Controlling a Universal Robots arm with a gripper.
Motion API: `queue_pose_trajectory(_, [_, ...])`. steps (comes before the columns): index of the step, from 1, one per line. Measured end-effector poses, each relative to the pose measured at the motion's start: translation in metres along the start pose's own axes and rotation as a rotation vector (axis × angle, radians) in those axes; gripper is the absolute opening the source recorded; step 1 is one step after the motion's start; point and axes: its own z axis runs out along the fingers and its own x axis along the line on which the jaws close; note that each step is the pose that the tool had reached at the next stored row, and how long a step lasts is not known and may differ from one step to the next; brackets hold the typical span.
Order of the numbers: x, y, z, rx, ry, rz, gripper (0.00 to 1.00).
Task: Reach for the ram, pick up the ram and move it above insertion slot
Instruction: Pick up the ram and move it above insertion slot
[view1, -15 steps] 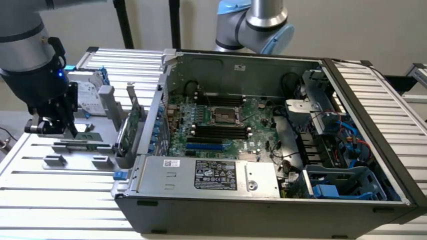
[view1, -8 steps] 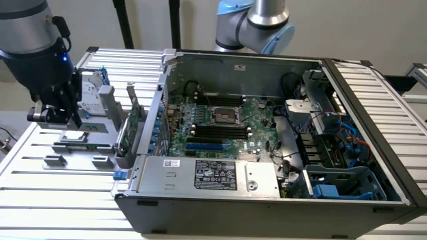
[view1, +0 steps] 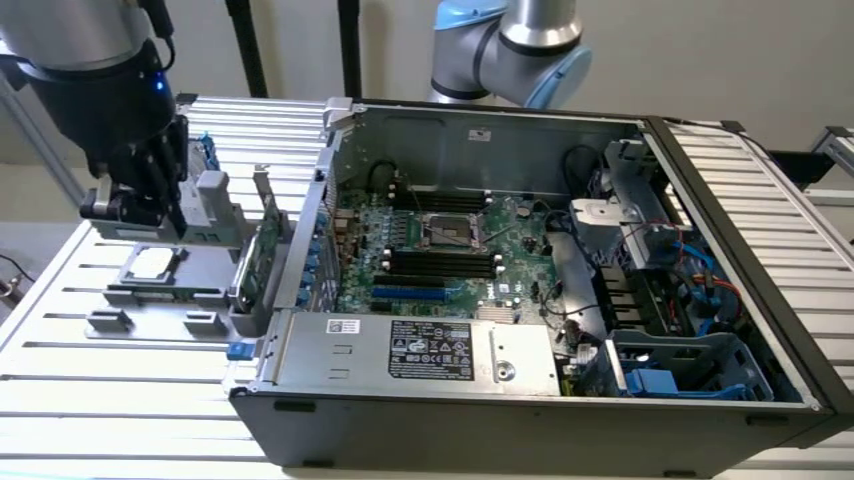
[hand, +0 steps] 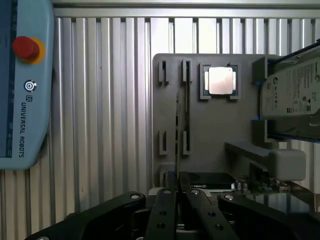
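I see the ram (hand: 177, 125) edge-on, thin, dark-chipped, in the grey holder (hand: 210, 145); gripper (hand: 177, 192) jaws clamp its end.

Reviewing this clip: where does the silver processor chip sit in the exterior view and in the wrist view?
Exterior view: the processor chip lies flat in a pocket of the grey parts holder, at the exterior view's left of the computer case.
Wrist view: the chip sits in that pocket, between the ram standing on edge and the hard drive.
Shared landmark: the grey parts holder.
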Motion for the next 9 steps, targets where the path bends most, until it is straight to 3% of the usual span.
queue_pose_trajectory(9, [-0.002, -0.0367, -0.0303, -0.0005, -0.0181, -0.002, 0.13])
